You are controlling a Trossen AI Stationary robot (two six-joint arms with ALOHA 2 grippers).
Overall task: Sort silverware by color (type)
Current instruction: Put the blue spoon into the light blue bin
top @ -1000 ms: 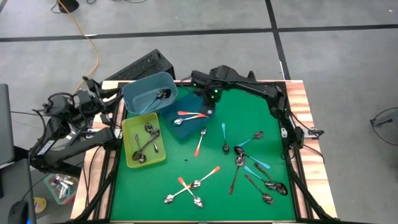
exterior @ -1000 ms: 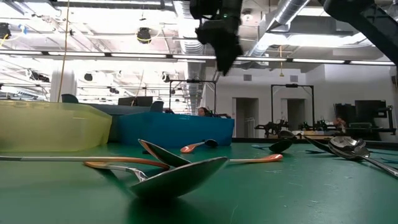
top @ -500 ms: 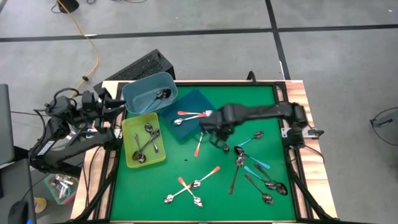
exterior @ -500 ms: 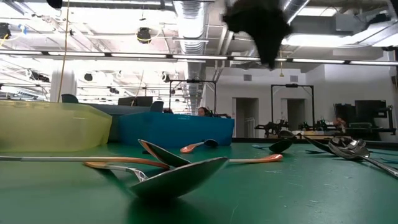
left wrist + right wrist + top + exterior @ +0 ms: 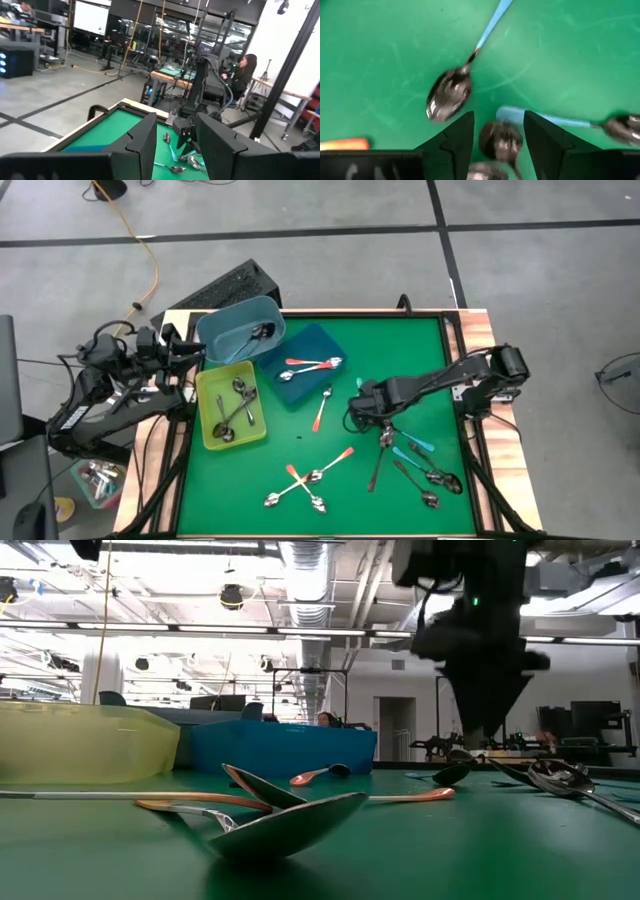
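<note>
I have swung the right gripper (image 5: 362, 416) from the bins down over the blue-handled spoon (image 5: 451, 91), fingers apart and empty; next pick begins.

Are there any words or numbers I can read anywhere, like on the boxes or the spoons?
None: no readable word, number or brand shows in any view.
The yellow bin, the light blue bin and the spoons carry no lettering.
The lit screen in the room behind is too blurred to read.

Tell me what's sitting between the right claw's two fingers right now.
The right wrist view shows the right claw open above the green mat, with a shiny spoon bowl in the gap between its fingers.
</note>
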